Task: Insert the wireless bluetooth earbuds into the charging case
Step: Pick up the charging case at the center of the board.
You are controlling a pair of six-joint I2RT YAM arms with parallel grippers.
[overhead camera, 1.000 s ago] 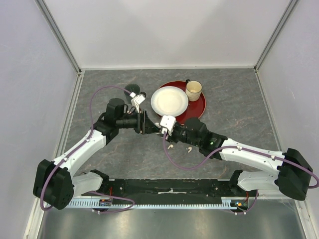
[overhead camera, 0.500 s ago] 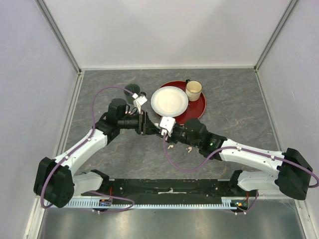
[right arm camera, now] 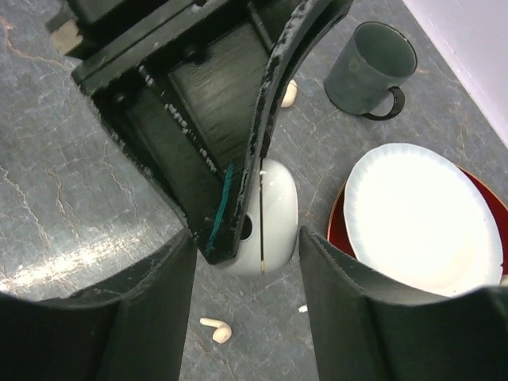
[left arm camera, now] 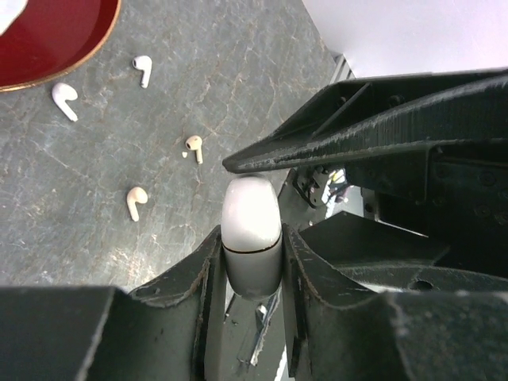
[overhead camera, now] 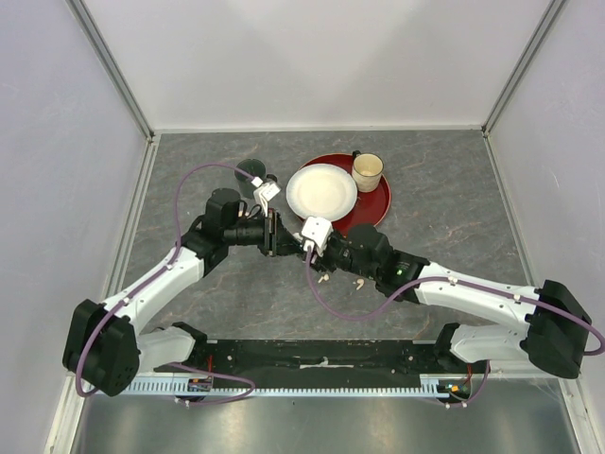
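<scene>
My left gripper [left arm camera: 251, 248] is shut on the white charging case [left arm camera: 251, 230] and holds it above the table with its lid closed. The case also shows in the right wrist view [right arm camera: 276, 214]. My right gripper [right arm camera: 250, 274] is open, its jaws on either side of the case with a gap on each side. On the table lie two white earbuds [left arm camera: 63, 100] [left arm camera: 143, 69] and two pale peach earbuds [left arm camera: 194, 148] [left arm camera: 135, 202]. One peach earbud [right arm camera: 216, 329] lies below the case. In the top view the grippers meet [overhead camera: 295, 242] and hide the case.
A red tray [overhead camera: 376, 204] at the back holds a white plate [overhead camera: 321, 190] and a cream mug [overhead camera: 368, 171]. A dark mug [overhead camera: 250, 171] stands left of the tray, just behind the left gripper. It also shows in the right wrist view [right arm camera: 371, 67].
The left wrist has shifted slightly, and the right gripper has opened a little wider. The case stays held in the left gripper.
</scene>
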